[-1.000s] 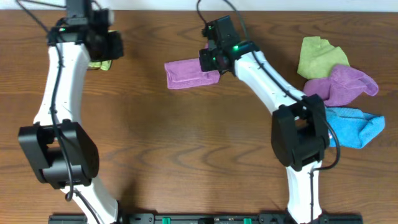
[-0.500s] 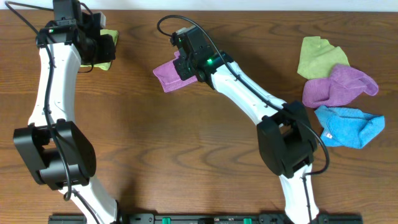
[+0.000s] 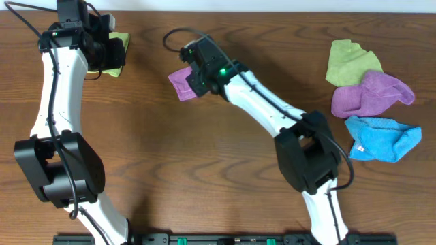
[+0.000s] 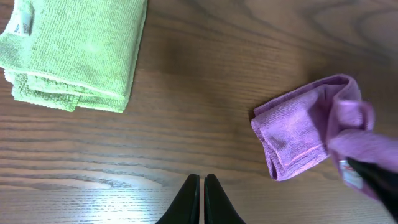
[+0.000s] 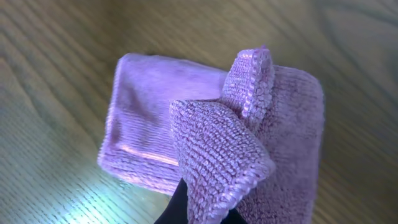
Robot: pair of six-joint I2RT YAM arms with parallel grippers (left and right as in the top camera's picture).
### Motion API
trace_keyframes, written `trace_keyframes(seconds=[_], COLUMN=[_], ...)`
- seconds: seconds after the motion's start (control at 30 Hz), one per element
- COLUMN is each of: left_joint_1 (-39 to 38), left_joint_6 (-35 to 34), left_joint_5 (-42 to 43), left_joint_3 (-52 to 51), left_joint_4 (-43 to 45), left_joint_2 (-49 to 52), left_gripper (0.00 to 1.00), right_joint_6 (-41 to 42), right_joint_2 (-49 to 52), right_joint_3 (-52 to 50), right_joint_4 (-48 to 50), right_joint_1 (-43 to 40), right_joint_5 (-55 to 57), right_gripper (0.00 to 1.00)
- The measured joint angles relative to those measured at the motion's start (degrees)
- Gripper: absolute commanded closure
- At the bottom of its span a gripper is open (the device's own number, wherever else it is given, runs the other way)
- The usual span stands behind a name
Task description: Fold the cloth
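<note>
A folded purple cloth lies on the wooden table at the upper middle. My right gripper is shut on its edge; in the right wrist view a pinched fold of the purple cloth stands up over my fingers, the rest lying flat. In the left wrist view the purple cloth lies at the right. My left gripper hovers by a folded green cloth; in its wrist view the left gripper is shut and empty, with the green cloth at upper left.
A heap of unfolded cloths sits at the right: a green one, a purple one and a blue one. The table's far edge runs just beyond both grippers.
My right gripper has dragged the purple cloth leftward across the table toward the green folded cloth. My left arm shifted slightly left a second ago and has since stayed still.
</note>
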Motion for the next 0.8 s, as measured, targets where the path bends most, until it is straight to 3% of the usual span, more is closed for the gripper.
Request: trace_keyframes(seconds=[0.63, 0.67, 0.73, 0.8], left_joint_1=[0.00, 0.00, 0.00, 0.00], left_joint_6=[0.42, 0.42, 0.42, 0.42], left_joint_5=[1.33, 1.46, 1.51, 1.51], left_joint_3=[0.00, 0.00, 0.00, 0.00], left_joint_4=[0.00, 0.00, 0.00, 0.02], left_joint_2=[0.00, 0.00, 0.00, 0.00], left_gripper=[0.94, 0.94, 0.94, 0.94], right_joint_6=[-1.16, -1.16, -1.07, -1.01], right_joint_2=[3.37, 3.39, 3.45, 3.50], right_joint_3=[0.00, 0.00, 0.00, 0.00], right_joint_4=[7.08, 7.06, 7.10, 7.13], right_joint_1=[2.47, 2.58, 2.82, 3.17], right_joint_5=[7.76, 7.76, 7.48, 6.10], right_gripper=[0.99, 0.95, 0.72, 0.65])
